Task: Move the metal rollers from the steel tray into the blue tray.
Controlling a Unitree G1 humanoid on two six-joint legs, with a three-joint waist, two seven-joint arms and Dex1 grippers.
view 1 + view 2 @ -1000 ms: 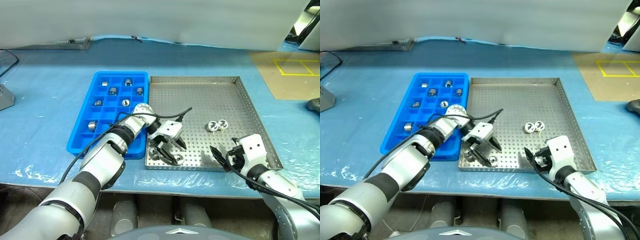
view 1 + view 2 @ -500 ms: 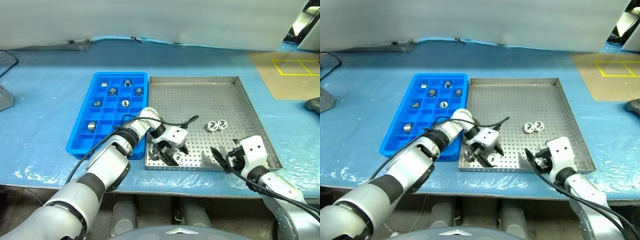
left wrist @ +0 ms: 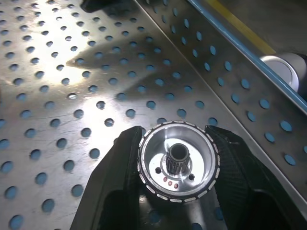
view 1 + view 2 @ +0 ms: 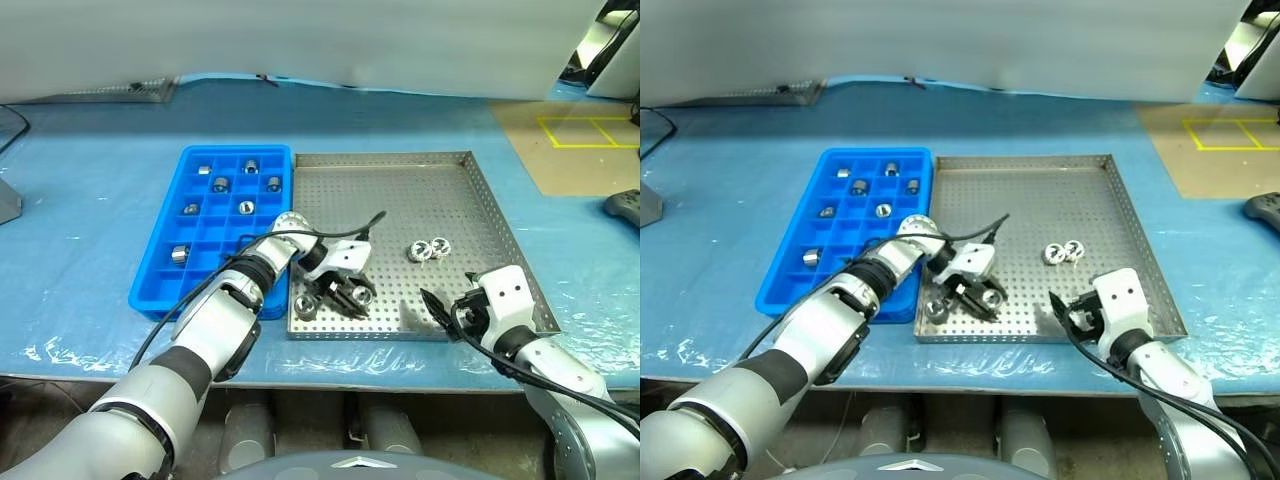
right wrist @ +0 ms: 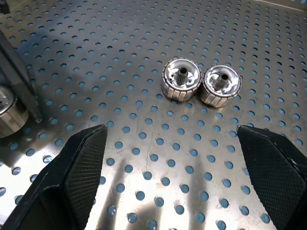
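Observation:
My left gripper is shut on one of the metal rollers, a shiny ribbed ring with a hollow hub, low over the front left of the steel tray. Both black fingers press its sides. Another roller lies beside it near the tray's front left corner. Two more rollers sit side by side at mid-right of the tray, ahead of my right gripper, which is open and empty near the front rim. The blue tray lies left of the steel tray with several rollers in its compartments.
Both trays rest on a table under a blue plastic sheet. A brown board with yellow tape lines lies at the far right. The left arm's black cable loops above the steel tray's left side.
My left gripper has gone from open around the roller to shut on it, shifting slightly right over the tray floor. My right gripper has stayed put.

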